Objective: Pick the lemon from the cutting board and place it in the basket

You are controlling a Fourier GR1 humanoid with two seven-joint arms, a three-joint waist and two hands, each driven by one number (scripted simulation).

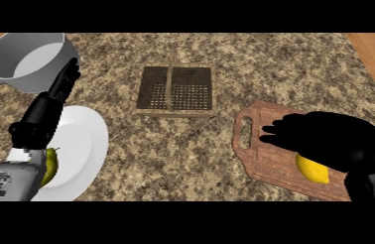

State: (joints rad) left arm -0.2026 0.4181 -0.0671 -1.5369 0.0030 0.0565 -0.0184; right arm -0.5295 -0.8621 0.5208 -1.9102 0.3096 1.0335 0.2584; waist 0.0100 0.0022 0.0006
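Yellow oval lemon [313, 171] on cutting board [270, 167]

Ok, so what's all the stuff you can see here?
counter: one, speckled brown stone, under everything
pot: one, grey, far left corner
plate: one, white, left side
yellow-green thing: one, on the plate, mostly hidden by the left forearm, cannot tell what it is
basket: one, dark mesh with a handle across it, middle of the counter, nothing in it
cutting board: one, reddish-brown wood, right side
lemon: one, yellow, on the cutting board, partly under the right hand
left hand: one, black, resting open at the left over the plate, fingers up
right hand: one, black, open above the lemon
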